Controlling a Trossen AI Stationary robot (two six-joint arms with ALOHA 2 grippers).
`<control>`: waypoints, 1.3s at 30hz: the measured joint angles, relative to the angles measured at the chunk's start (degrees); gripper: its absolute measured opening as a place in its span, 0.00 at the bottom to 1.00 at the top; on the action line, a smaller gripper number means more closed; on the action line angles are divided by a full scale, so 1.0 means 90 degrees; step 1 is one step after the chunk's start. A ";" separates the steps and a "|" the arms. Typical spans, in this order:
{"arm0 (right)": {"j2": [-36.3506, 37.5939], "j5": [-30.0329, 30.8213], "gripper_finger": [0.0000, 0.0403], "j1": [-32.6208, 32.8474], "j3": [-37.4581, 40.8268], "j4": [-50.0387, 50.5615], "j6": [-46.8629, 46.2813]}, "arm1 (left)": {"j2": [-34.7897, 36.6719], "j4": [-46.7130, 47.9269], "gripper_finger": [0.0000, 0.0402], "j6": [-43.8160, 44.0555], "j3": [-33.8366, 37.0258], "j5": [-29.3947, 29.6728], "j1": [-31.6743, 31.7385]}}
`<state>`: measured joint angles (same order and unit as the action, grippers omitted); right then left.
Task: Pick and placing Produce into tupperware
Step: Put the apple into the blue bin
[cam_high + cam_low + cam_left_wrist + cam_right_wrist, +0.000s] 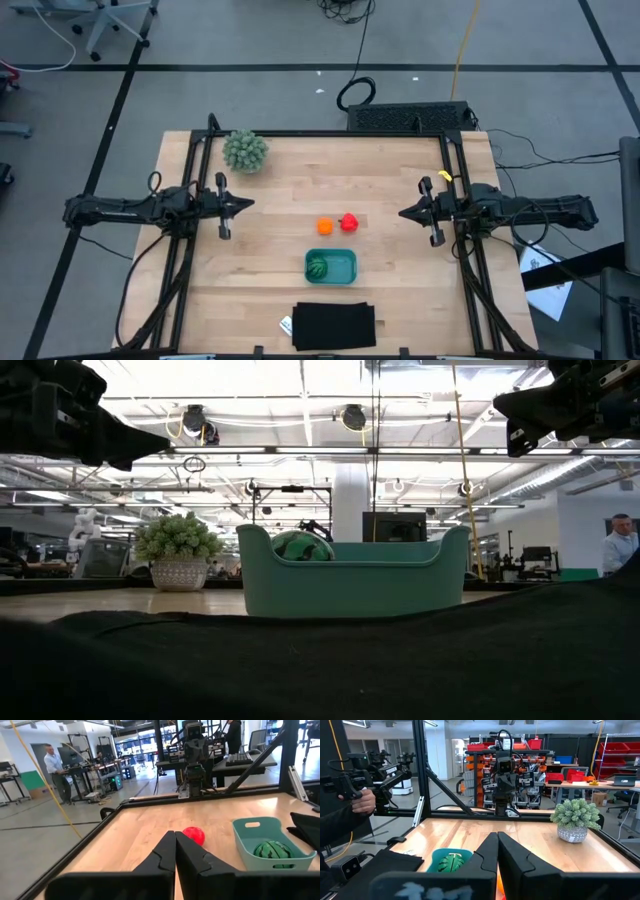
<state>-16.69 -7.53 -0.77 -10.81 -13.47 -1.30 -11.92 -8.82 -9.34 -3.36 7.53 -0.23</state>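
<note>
Striped produce point(318, 266) inside tupperware point(346, 266)

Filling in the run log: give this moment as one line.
melon: in tub | orange, red piece: on table | left hand: shut, idle | right hand: shut, idle

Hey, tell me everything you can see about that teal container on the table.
The tupperware is a small teal-blue rectangular tub with rounded corners, looking like smooth plastic, open-topped and upright on the wooden table. Its end walls rise higher than its long sides, and each end has a slot-like handle cutout. The dark green striped round piece sits inside at one end; the rest is empty. The orange piece and red piece lie outside, apart from it. A black flat rectangle lies nearby. Neither hand touches it.
</note>
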 joint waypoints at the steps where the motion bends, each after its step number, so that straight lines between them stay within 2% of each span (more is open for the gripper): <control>1: -0.0002 0.0000 0.00 0.0001 0.0000 0.0000 0.0000 | 0.0000 0.0000 0.02 0.0000 0.0000 0.0000 0.0000; 5: -0.0001 0.0000 0.00 0.0001 0.0000 0.0000 0.0002 | 0.0000 -0.0005 0.05 0.0005 0.0000 0.0002 0.0000; 15: -0.0001 0.0000 0.00 0.0001 0.0000 0.0001 0.0049 | 0.0000 0.0000 0.01 -0.0036 0.0000 0.0002 0.0000; 27: -0.0002 0.0000 0.00 0.0001 0.0000 -0.0012 0.0051 | 0.0000 -0.0002 0.05 0.0049 0.0000 0.0000 0.0000; 34: -0.0075 0.0000 0.00 0.0001 -0.0002 -0.0453 -0.0103 | 0.0000 -0.0002 0.01 0.0049 0.0000 0.0002 0.0000; 39: -0.0262 0.0002 0.00 -0.0001 -0.0002 -0.0715 -0.0108 | -0.0002 -0.0071 0.03 0.0046 0.0000 0.0003 0.0000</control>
<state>-19.05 -7.51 -0.78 -10.83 -19.91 -2.27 -11.94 -9.46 -8.93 -3.36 7.56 -0.23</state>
